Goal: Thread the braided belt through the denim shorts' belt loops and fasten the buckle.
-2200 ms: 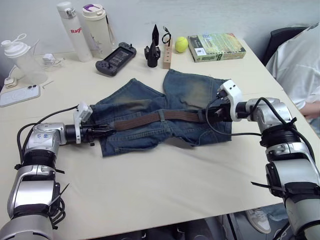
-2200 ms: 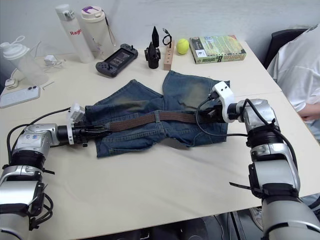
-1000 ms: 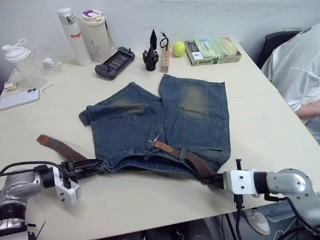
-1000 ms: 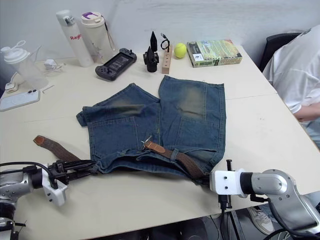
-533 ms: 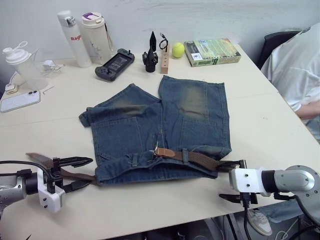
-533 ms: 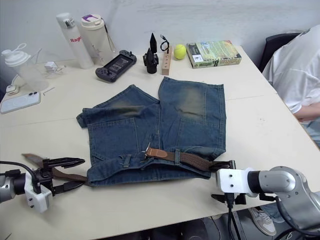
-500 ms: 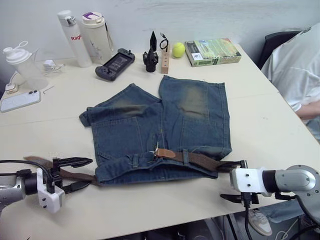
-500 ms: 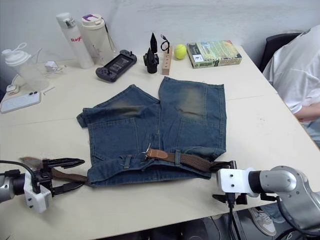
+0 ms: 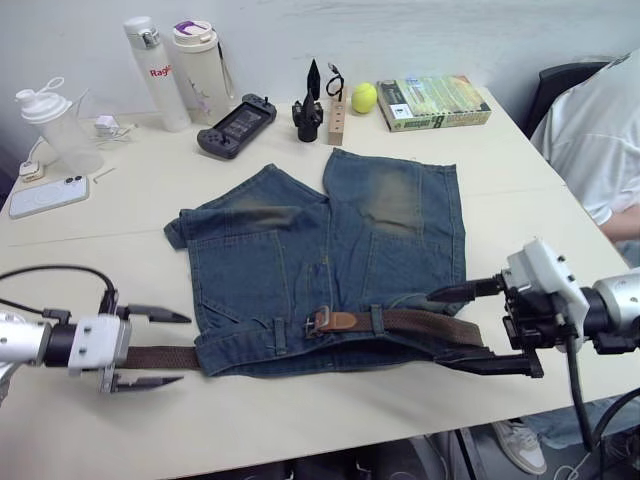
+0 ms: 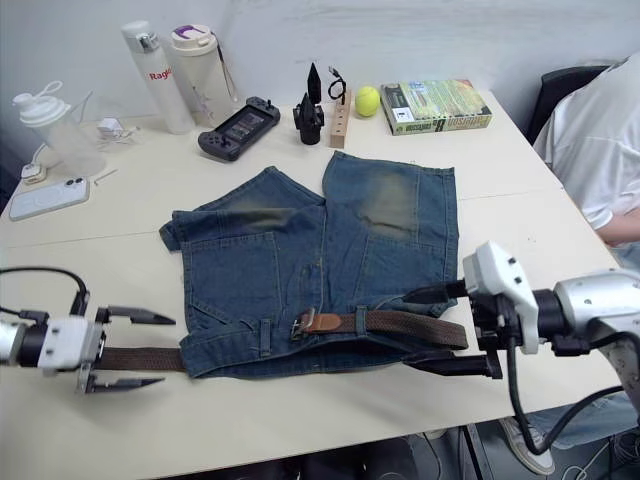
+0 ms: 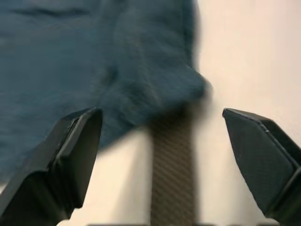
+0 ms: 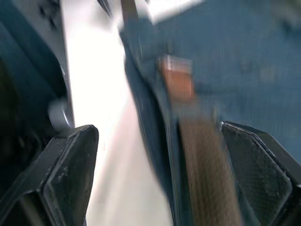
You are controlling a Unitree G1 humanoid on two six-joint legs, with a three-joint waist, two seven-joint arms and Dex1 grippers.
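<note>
The denim shorts [image 9: 330,240] lie flat with the waistband toward the table's front edge. The braided belt [image 9: 420,323] runs along the waistband under a belt loop [image 9: 376,318]. Its tan piece and silver buckle [image 9: 313,322] sit at the waist's middle. A brown length of belt [image 9: 160,356] sticks out past the shorts' left side. My left gripper [image 9: 185,348] is open, one finger on each side of that length, as the left wrist view shows the strap [image 11: 171,183]. At the belt's right end my right gripper [image 9: 436,327] is open and holds nothing.
Along the far edge stand two bottles [image 9: 150,60], a shaker [image 9: 45,115], a phone [image 9: 48,195], a game controller [image 9: 237,122], a wooden block [image 9: 338,115], a tennis ball [image 9: 364,97] and a book [image 9: 434,101]. A person in white [image 9: 600,130] sits at the right.
Both grippers have opened and let go of the belt. The belt now lies straighter along the waistband, and its left length points at my left gripper. The right gripper has come up beside the shorts.
</note>
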